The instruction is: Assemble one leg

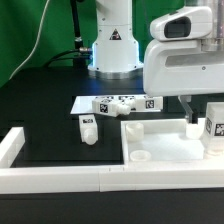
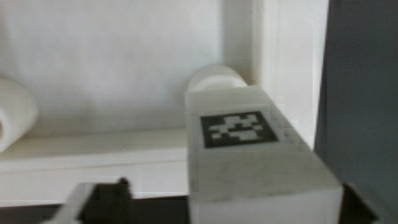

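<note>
Robot's tool is closing around the leg, which stands in the corner of the rimmed panel at the exterior view's right, apparently to line it up with its seat, while another leg lies on the tabletop.

Exterior view wide and low; wrist view close on shared leg.

A black tabletop lies before a green backdrop.

No readable text; square marker tag on the leg
</note>
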Controlling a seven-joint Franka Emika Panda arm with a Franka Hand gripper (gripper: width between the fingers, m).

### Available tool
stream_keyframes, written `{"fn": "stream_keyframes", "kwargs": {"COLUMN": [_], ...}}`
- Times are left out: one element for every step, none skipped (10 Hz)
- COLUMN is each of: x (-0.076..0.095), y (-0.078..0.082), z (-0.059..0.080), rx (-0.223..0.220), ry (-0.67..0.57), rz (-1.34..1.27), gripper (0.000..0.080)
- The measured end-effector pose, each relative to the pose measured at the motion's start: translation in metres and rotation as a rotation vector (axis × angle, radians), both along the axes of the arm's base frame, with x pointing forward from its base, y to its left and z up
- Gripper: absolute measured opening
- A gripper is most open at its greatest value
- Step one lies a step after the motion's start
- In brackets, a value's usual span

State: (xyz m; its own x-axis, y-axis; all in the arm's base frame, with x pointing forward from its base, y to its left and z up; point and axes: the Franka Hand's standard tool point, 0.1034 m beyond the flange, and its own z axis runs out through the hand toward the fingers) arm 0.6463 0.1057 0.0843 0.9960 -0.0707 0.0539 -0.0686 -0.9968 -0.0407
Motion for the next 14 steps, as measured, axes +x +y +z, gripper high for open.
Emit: {"fn": "stream_keyframes", "kwargs": {"x": [-0.0001, -0.0002, -0.0002, -0.0003, -0.0005, -0.0015, -0.0027, -0.0040, -0.0047, -0.0058, -0.0060, -0.0060, -0.0063, -0.0063], "y": [0.0004, 0.0005, 0.0006, 0.0006, 0.0003, 0.0003, 0.0010, 0.0029, 0.0003, -0.0031, -0.0033, -0.0036, -0.0033, -0.0027], "z": [-0.0001, -0.0001, -0.0002, -0.0004, -0.0005, -0.0010, -0.0012, -0.0014, -0.0021, -0.0027, -0.0026, -0.0028, -0.0034, -0.0035], "rx": [0.006, 0.010, 0.013, 0.019, 0.022, 0.029, 0.032, 0.039, 0.086, 0.139, 0.143, 0.142, 0.141, 0.138], "ry": [0.003, 0.006, 0.008, 0.012, 0.015, 0.024, 0.032, 0.040, 0.061, 0.088, 0.088, 0.088, 0.089, 0.085], "rz": [-0.079, -0.158, -0.205, -0.296, -0.369, -0.539, -0.712, -0.864, -1.070, -1.248, -1.267, -1.263, -1.262, -1.228], "gripper": [0.0335, 0.0285, 0.0285, 0.0285, 0.0285, 0.0285, 0.0285, 0.0285, 0.0285, 0.0285, 0.0285, 0.0285, 0.0368, 0.0503]}}
